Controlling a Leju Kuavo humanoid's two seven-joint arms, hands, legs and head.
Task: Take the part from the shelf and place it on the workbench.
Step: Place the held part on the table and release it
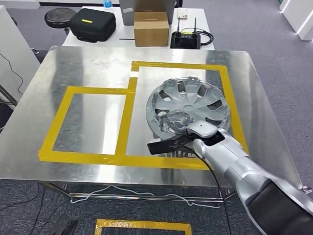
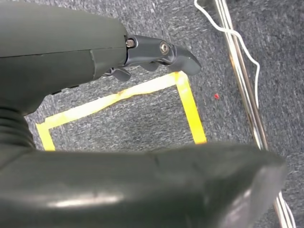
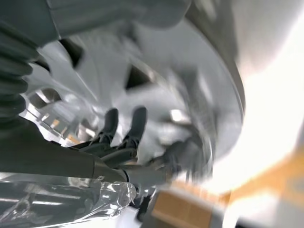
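Note:
The part is a silver hubcap. It lies on the steel workbench, inside the right yellow tape rectangle. My right hand, partly wrapped in clear plastic, grips the hubcap's near rim. In the right wrist view its dark fingers lie across the blurred spokes of the hubcap. My left hand hangs over the grey carpet with its fingers apart and nothing in it.
A second yellow tape rectangle marks the workbench's left half. Behind it a white table carries a cardboard box, a black case and a black device with antennas. Yellow floor tape and white cables lie below the near edge.

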